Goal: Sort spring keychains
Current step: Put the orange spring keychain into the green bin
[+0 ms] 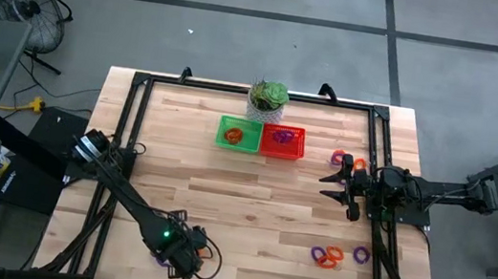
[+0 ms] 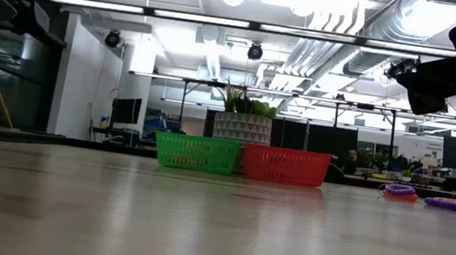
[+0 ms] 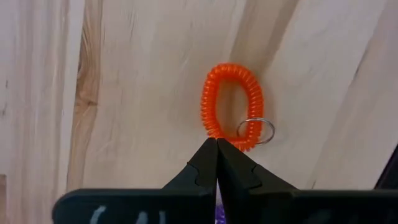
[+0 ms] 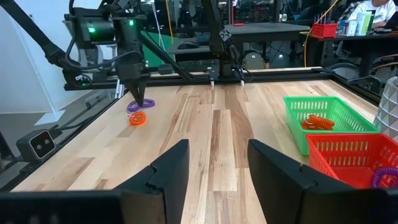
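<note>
The orange spring keychain (image 3: 231, 106) lies flat on the wood, its metal ring (image 3: 255, 130) close to my left gripper's (image 3: 216, 143) shut fingertips. A purple keychain (image 4: 140, 106) lies mostly hidden behind that gripper near the table's near edge (image 1: 159, 258), with the orange one (image 4: 137, 119) beside it. My left gripper (image 1: 181, 251) points down. My right gripper (image 1: 329, 187) is open, level above the table's right side, touching nothing. More orange and purple keychains lie near it (image 1: 338, 158) (image 1: 328, 256) (image 1: 361, 254). The green basket (image 1: 239, 134) and red basket (image 1: 283, 141) each hold keychains. My left gripper comes from above, pointing down, with its shut fingertips (image 4: 142, 98) above the table by the orange keychain. I cannot tell whether they pinch the purple keychain's coil, only stand against it, or do neither. The loop rests on the table. The orange keychain lies just clear of the tips.
A potted plant (image 1: 268, 99) stands behind the two baskets at the table's far edge. A black frame (image 1: 126, 123) runs around the table top. Bare wood lies across the middle of the table (image 1: 250, 207).
</note>
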Robot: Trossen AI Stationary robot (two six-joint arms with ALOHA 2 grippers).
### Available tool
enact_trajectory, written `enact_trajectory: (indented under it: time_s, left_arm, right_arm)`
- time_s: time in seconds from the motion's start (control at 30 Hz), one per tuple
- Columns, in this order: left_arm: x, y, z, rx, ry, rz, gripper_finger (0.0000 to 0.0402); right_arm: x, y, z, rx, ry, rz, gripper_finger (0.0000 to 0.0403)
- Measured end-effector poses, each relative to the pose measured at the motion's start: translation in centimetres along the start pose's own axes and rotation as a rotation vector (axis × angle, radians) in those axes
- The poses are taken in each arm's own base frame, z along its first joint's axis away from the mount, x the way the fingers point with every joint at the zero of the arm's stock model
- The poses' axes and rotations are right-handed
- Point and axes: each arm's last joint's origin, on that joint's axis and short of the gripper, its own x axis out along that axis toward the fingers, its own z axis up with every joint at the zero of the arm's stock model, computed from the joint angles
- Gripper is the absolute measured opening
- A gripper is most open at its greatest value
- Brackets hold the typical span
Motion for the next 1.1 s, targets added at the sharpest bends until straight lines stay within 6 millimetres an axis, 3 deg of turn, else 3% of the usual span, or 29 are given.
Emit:
enact_trajectory:
  time_s: [0.13,0.53,0.9,1.1]
  left_arm:
    - [0.0,0.0,0.0,0.020,-0.002,-0.002,0.0024]
    - [0.7,0.5,0.9,0.010,-0.002,0.010,0.0162]
    - [1.7,1.1,1.7,0.018,0.047,0.010,0.0174]
    - [3.3,1.4,1.7,0.037,0.110,0.051,0.0174]
  right_arm:
    - [0.0,0.0,0.0,0.000,0.000,0.000,0.0162]
    - [0.0,0.0,0.0,0.000,0.000,0.000,0.0156]
    - [0.0,0.0,0.0,0.000,0.000,0.000,0.0161]
    - [0.0,0.0,0.0,0.000,0.000,0.000,0.0156]
